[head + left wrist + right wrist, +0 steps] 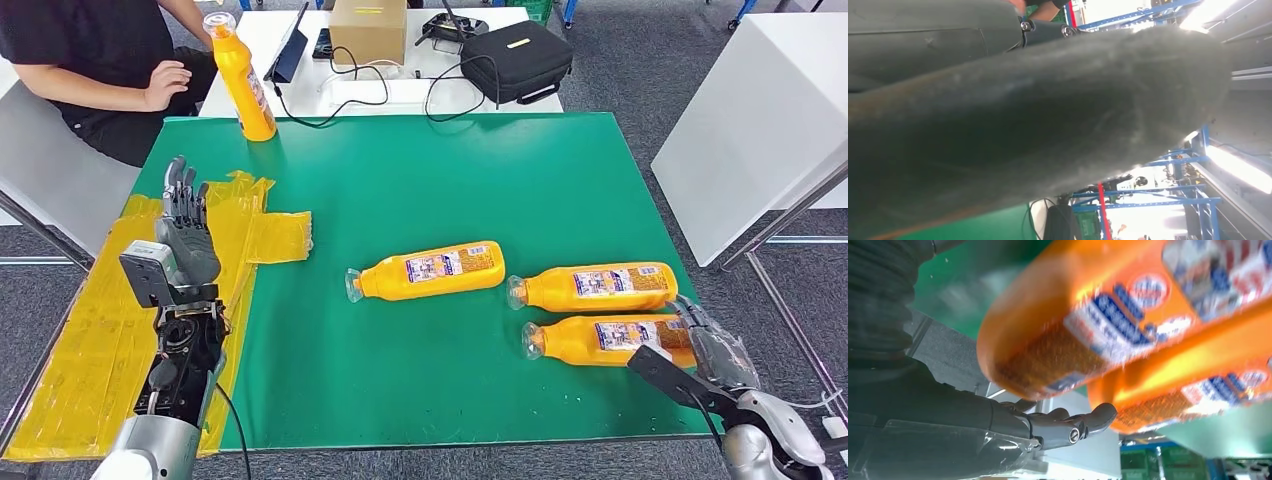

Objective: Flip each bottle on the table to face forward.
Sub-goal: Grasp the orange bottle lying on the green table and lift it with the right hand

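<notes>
Three orange bottles lie on their sides on the green table (420,180), caps pointing left: one in the middle (430,270), one to the right (595,287) and one just in front of it (610,340). A fourth orange bottle (243,80) stands upright at the far left corner. My right hand (715,350) is at the base end of the nearest lying bottle (1088,325), its fingers (1068,425) stretched out close beside the bottle without gripping it. The other right-hand bottle (1188,385) lies just behind. My left hand (187,235) is raised over the left side, fingers straight and holding nothing.
Yellow tape patches (120,320) cover the table's left part. A person (90,60) sits at the far left corner, a hand near the upright bottle. Behind stands a white table with a cardboard box (368,28), a black bag (515,60) and cables. Another white table (760,120) stands to the right.
</notes>
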Action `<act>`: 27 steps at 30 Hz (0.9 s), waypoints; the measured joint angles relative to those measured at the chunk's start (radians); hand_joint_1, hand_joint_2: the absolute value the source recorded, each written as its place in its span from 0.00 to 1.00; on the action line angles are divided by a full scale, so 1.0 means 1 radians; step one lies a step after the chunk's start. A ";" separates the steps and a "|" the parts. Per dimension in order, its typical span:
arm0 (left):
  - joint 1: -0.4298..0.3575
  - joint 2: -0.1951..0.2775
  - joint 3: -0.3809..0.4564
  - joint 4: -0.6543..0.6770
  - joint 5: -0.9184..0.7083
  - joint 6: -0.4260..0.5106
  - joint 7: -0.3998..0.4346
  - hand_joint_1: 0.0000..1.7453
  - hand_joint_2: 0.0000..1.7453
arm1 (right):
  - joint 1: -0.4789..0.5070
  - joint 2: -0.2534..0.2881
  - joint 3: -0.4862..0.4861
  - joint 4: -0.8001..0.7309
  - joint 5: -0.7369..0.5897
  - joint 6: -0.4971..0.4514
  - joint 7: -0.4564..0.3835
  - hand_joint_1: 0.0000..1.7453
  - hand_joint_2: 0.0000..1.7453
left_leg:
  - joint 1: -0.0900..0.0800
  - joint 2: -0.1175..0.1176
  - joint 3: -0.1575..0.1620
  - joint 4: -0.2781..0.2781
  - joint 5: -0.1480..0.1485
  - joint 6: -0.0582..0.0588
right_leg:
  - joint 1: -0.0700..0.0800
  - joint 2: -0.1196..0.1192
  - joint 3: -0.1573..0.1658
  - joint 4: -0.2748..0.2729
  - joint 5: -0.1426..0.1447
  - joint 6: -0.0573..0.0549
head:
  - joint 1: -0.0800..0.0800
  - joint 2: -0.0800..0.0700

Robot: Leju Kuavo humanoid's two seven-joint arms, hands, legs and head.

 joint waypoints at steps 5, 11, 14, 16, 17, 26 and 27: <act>-0.008 0.000 0.000 0.001 -0.002 -0.001 0.001 0.00 0.00 | -0.001 -0.006 0.036 0.006 0.010 0.002 0.007 0.00 1.00 | 0.000 0.000 0.000 0.000 0.000 0.000 | 0.000 0.000 0.000 0.000 0.000 0.000 | 0.000 0.000; -0.010 -0.001 0.000 0.002 -0.002 -0.001 0.001 0.00 0.00 | -0.003 -0.011 0.076 0.006 0.017 0.002 0.019 0.00 1.00 | 0.000 0.000 0.000 0.000 0.000 0.000 | 0.000 0.000 0.000 0.000 0.000 0.000 | 0.000 0.000; -0.009 -0.002 0.000 0.002 -0.002 -0.001 0.001 0.00 0.00 | -0.002 -0.021 0.093 0.006 0.018 0.005 0.023 0.00 1.00 | 0.000 0.000 0.000 0.000 0.000 0.000 | 0.000 0.000 0.000 0.000 0.000 0.000 | 0.000 0.000; -0.009 -0.002 0.000 0.002 -0.002 -0.001 0.001 0.00 0.00 | 0.002 -0.026 0.102 0.006 0.018 0.007 0.025 0.00 1.00 | 0.000 0.000 0.000 0.000 0.000 0.000 | 0.000 0.000 0.000 0.000 0.000 0.000 | 0.000 0.000; -0.009 -0.002 0.000 0.002 -0.002 -0.001 0.001 0.00 0.00 | 0.004 -0.028 0.106 0.006 0.018 0.009 0.026 0.00 1.00 | 0.000 0.000 0.000 0.000 0.000 0.000 | 0.000 0.000 0.000 0.000 0.000 0.000 | 0.000 0.000; -0.025 -0.003 0.000 0.009 -0.001 -0.004 0.004 0.00 0.00 | 0.121 -0.101 0.124 -0.107 0.002 0.153 0.061 1.00 1.00 | 0.000 -0.001 0.001 0.001 0.000 0.000 | 0.000 -0.002 0.001 -0.001 -0.001 0.000 | 0.000 0.000; -0.030 -0.003 0.000 0.012 0.000 -0.005 0.004 0.00 0.00 | 0.143 -0.109 0.124 -0.129 0.002 0.170 0.067 1.00 1.00 | 0.000 -0.001 0.002 0.001 -0.001 0.000 | 0.000 -0.002 0.001 -0.001 -0.001 0.000 | 0.000 0.000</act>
